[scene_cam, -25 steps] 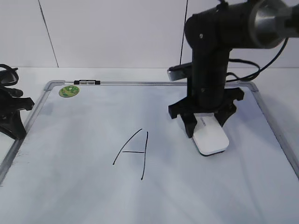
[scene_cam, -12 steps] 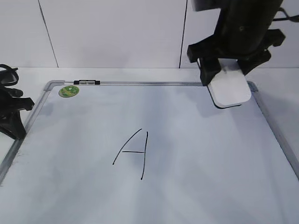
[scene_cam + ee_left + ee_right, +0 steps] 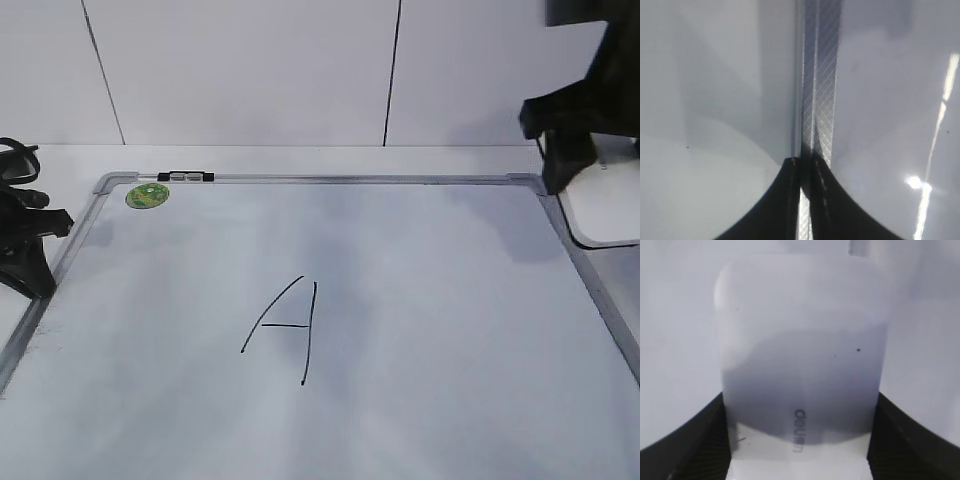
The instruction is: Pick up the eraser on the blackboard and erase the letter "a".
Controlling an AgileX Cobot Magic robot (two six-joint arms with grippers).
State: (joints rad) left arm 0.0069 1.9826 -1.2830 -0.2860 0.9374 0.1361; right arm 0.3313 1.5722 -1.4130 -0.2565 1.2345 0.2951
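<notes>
Eraser sits between the two fingers of the right gripper, which grasp it on its long sides, so its long axis runs straight forward from the wrist, with the grey print near the fingers. In the exterior view the eraser is beyond the right edge of the blackboard, near the far right corner, and only a part of it shows under the arm. It seems to be off the board surface, but I cannot tell if it rests on the table or hangs above it. No small "a" is visible on the blackboard; only a capital A stands near the middle, well left of the eraser. The left gripper is clenched and empty, above the left frame of the blackboard
</notes>
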